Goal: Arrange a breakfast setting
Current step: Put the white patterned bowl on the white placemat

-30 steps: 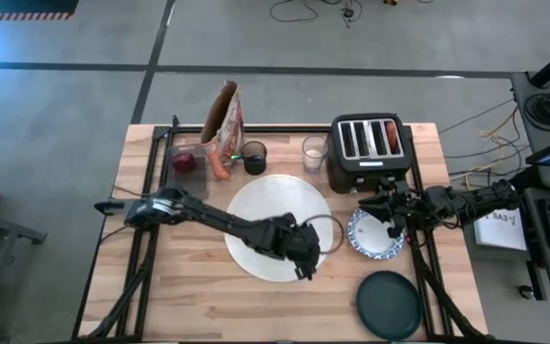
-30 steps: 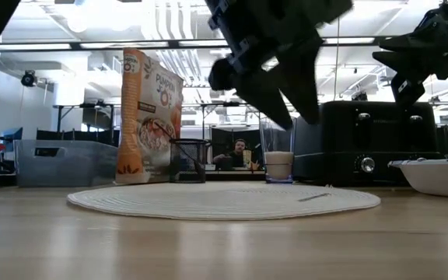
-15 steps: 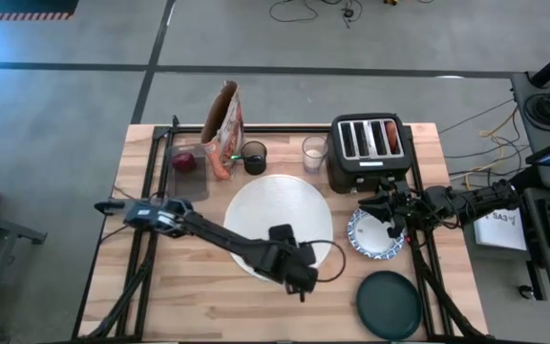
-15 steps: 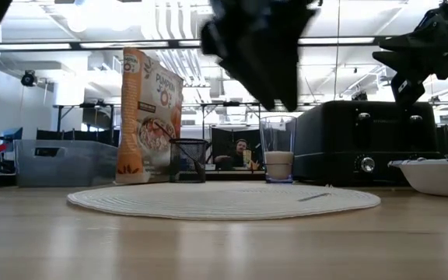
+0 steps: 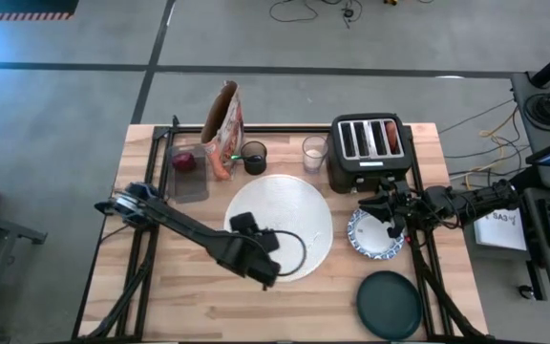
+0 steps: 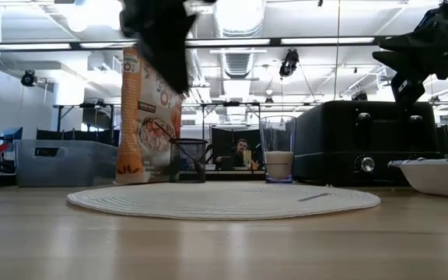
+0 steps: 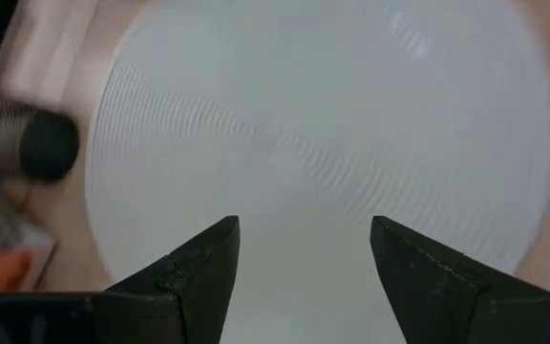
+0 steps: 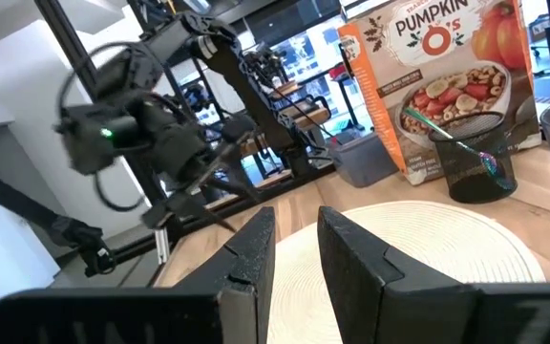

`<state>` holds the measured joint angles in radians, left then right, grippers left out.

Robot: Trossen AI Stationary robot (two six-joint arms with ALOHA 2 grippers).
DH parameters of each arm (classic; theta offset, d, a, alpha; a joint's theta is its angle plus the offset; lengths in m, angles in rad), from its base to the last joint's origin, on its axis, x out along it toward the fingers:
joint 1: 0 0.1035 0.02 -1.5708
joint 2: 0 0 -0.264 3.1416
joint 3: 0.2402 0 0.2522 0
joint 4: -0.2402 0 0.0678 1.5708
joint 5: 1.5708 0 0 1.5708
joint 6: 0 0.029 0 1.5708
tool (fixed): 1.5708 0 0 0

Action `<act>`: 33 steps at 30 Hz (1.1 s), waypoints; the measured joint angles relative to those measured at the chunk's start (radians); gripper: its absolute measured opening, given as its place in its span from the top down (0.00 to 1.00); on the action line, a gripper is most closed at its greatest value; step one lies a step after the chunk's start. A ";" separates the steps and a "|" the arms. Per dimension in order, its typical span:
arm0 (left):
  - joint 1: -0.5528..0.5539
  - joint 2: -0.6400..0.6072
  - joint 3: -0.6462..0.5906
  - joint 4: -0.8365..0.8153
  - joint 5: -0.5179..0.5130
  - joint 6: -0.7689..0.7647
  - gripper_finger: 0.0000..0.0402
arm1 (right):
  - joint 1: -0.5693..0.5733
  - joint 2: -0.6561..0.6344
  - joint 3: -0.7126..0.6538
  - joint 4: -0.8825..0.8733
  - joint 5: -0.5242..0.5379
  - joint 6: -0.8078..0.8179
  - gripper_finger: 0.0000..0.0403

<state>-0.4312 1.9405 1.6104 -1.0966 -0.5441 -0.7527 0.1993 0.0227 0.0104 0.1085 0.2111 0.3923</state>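
- Left gripper (image 5: pixel 267 277) hangs over the near-left edge of the big round white mat (image 5: pixel 280 225); its fingers (image 7: pixel 194 272) are part open with nothing between them.
- Right gripper (image 5: pixel 388 212) sits over the far edge of the blue-and-white patterned bowl (image 5: pixel 374 235), just right of the mat; narrow gap between the jaws, nothing gripped.
- The bowl looks empty.
- Dark green plate (image 5: pixel 389 304) lies at the near right corner, bare.
- Small clear glass (image 5: pixel 313 153) stands behind the mat, next to the toaster (image 5: pixel 370 150), with a pale layer at its bottom.
- Clear bin (image 5: pixel 187 170) at far left holds the red apple (image 5: pixel 185 161).
- Black mesh cup (image 5: pixel 253 156) has something thin sticking out of it, beside the cereal box (image 5: pixel 225 124).
- Toaster has something reddish-brown in a right-hand slot; can't tell what.
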 joint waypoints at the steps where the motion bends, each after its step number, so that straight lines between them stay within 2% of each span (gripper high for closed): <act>1: 0.000 -0.025 -0.042 0.003 0.005 -0.015 0.45 | 0.000 0.000 0.000 0.000 0.000 0.000 0.82; 5: 0.002 -0.137 -0.202 0.053 0.002 -0.035 0.45 | 0.000 0.000 0.000 0.000 0.000 0.000 0.82; 9: 0.022 -0.232 -0.362 0.214 -0.004 -0.019 0.46 | 0.000 0.000 0.000 0.000 0.000 0.000 0.82; 15: 0.048 -0.343 -0.565 0.567 -0.020 0.211 0.46 | 0.000 0.000 0.000 0.000 0.000 0.000 0.82; 18: 0.051 -0.367 -0.637 0.760 -0.096 0.333 0.46 | 0.000 0.000 0.000 0.000 0.000 0.000 0.82; 22: 0.059 -0.352 -0.678 0.914 -0.113 0.387 0.46 | 0.000 0.000 0.000 0.002 0.018 -0.003 0.82; 29: 0.065 -0.325 -0.677 0.939 -0.092 0.318 0.46 | 0.000 0.000 0.000 0.002 0.133 -0.001 0.82; 33: 0.065 -0.325 -0.677 0.939 -0.085 0.297 0.46 | 0.001 0.000 0.000 0.001 0.112 0.050 0.82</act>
<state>-0.3661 1.6154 0.9333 -0.1575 -0.6292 -0.4561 0.2001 0.0227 0.0105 0.1096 0.3227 0.4419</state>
